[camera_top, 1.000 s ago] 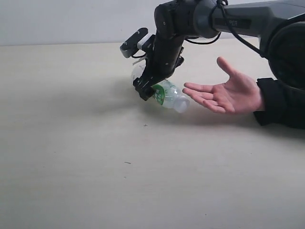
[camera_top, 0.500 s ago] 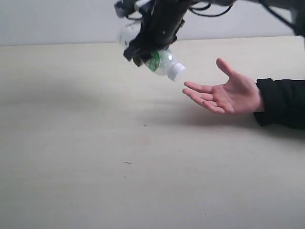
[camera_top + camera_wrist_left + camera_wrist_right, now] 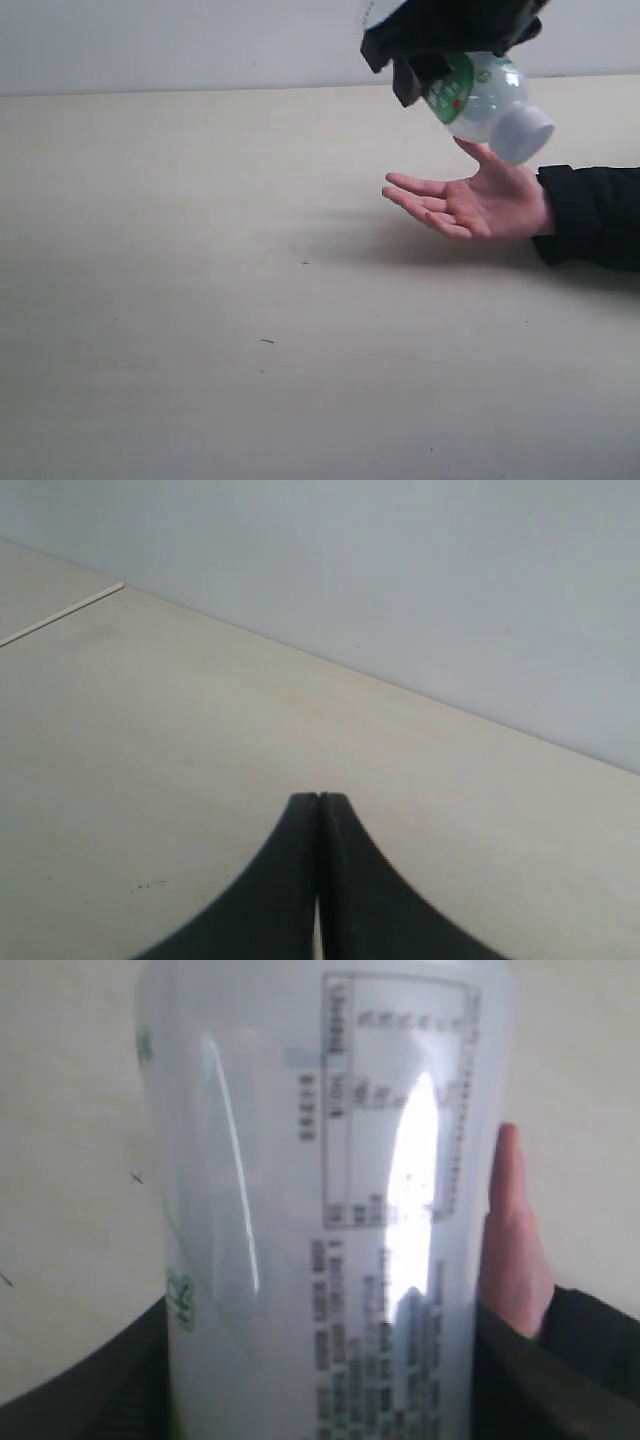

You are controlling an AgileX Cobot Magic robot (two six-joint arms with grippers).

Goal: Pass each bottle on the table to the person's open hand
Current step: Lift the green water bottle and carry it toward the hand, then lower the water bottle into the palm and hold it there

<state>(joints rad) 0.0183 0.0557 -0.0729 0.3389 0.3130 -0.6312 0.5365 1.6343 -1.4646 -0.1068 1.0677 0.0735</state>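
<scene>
A clear bottle with a white-green label and a white cap hangs tilted, cap downward, just above the person's open hand. My right gripper is shut on the bottle's body at the top of the exterior view. In the right wrist view the bottle fills the picture between my right gripper's black fingers, with the person's hand behind it. My left gripper is shut, empty, over bare table. No other bottle shows.
The person's dark sleeve rests on the pale table at the right edge. A plain wall runs behind the table's far edge.
My right gripper has lifted the bottle off the table and carried it up and to the right, from left of the hand to above the palm.
</scene>
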